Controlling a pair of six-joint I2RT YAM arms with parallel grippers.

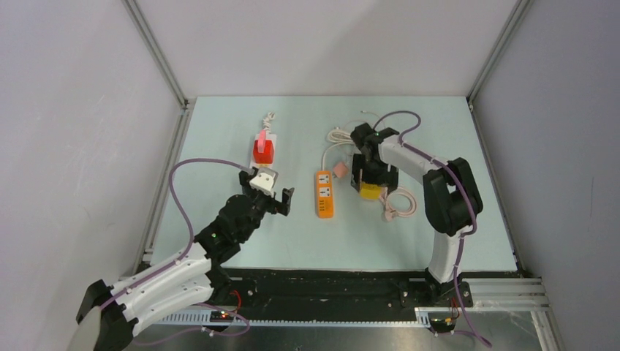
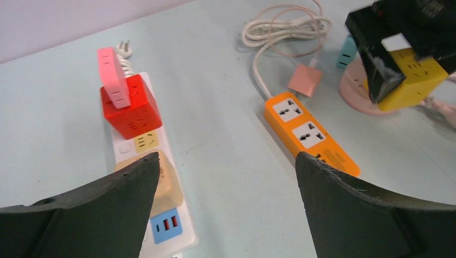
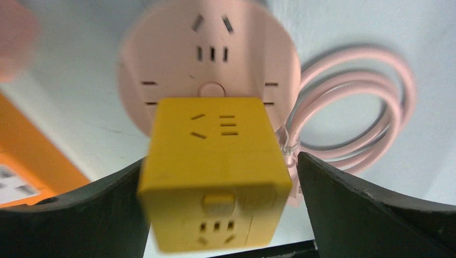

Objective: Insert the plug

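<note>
The plug is a yellow cube adapter [image 3: 215, 166], [image 1: 371, 191], [image 2: 417, 80]. It stands on the near rim of a round pink socket base [image 3: 177, 54], [image 2: 355, 99], slightly tilted. Its prongs are hidden, so I cannot tell how deep it sits. My right gripper [image 3: 220, 158], [image 1: 374, 179] is open around the cube. A clear gap shows at the right finger [image 3: 365, 209]; the left finger [image 3: 80, 215] is close to the cube's side. My left gripper [image 2: 227, 154], [image 1: 266, 187] hangs open over the near end of a white strip, holding nothing.
An orange power strip [image 1: 324, 194], [image 2: 306, 129] lies between the arms. At the left, a white strip [image 2: 161, 156] carries a red cube [image 1: 263, 151], [image 2: 132, 110] with a pink plug on top. A small pink adapter [image 2: 305, 80] and coiled cables [image 1: 340, 135], [image 3: 365, 107] lie near the socket base.
</note>
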